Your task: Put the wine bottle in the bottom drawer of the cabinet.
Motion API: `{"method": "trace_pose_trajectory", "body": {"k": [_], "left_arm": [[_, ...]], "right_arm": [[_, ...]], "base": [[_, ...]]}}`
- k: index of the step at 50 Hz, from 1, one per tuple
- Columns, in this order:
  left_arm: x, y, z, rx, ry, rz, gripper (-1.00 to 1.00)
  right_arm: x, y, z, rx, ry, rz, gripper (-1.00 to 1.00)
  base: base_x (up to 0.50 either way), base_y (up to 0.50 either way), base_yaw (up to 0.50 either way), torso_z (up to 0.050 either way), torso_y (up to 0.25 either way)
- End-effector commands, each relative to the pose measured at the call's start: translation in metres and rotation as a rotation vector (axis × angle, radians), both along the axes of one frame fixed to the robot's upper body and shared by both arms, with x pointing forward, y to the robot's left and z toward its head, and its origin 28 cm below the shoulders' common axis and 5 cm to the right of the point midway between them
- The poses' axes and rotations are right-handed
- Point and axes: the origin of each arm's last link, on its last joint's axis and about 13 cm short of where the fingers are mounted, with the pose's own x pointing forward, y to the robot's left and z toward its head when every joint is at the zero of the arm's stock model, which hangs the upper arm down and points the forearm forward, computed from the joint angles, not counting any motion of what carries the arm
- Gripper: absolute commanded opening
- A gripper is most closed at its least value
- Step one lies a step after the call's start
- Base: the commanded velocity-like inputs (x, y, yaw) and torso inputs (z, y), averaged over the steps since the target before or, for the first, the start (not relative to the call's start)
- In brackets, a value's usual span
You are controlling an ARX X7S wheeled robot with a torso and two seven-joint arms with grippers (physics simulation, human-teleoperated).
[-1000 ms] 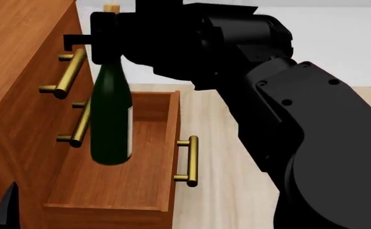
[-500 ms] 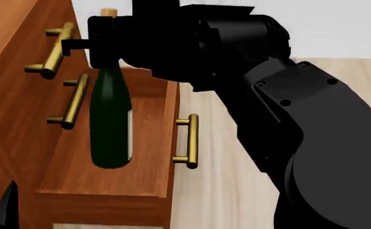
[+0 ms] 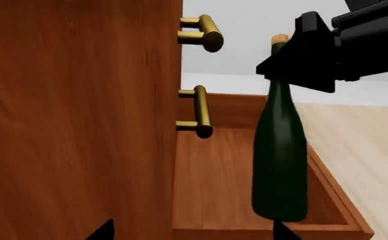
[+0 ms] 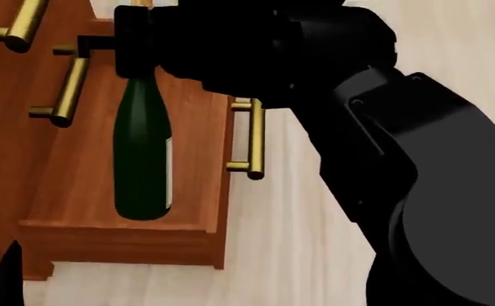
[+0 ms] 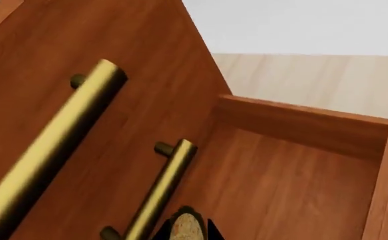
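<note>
Your right hand (image 4: 137,48) grips the wine bottle (image 4: 143,156) by its neck. The bottle hangs straight up, pointing down toward 6 o'clock into the open bottom drawer (image 4: 192,159).

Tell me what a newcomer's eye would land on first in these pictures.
First, the dark green wine bottle, held upright by its neck in the right claw above the open bottom drawer. Next, the bulky black right arm filling the head view's right side. Then the brass handles on the reddish-brown cabinet.
</note>
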Motion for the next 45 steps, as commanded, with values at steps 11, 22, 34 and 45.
{"method": "trace_pose_trajectory", "body": {"k": [11,22,34,45], "left_arm": [[0.0006,0.0005,-0.0014,0.001,0.002,0.003,1.00],[-0.0002,0.0003,-0.0018,0.007,0.000,0.006,1.00],[-0.0008,0.0008,-0.0021,0.006,-0.005,0.003,1.00],[-0.0002,0.0015,-0.0021,-0.008,-0.005,0.001,1.00]], "right_arm": [[-0.0011,0.0031,-0.0073,-0.003,0.025,0.030,-1.00],[-0.0020,0.0033,-0.0048,-0.031,0.015,0.031,-1.00],[-0.0028,0.0043,-0.0062,-0.055,0.017,0.022,-1.00],[-0.0001,-0.0001,-0.0083,-0.065,0.019,-0.023,-1.00]], "base": [[0.00,0.00,0.00,0.000,-0.229],[0.00,0.00,0.00,0.000,-0.191],[0.00,0.00,0.00,0.000,-0.148],[0.00,0.00,0.00,0.000,-0.064]]}}
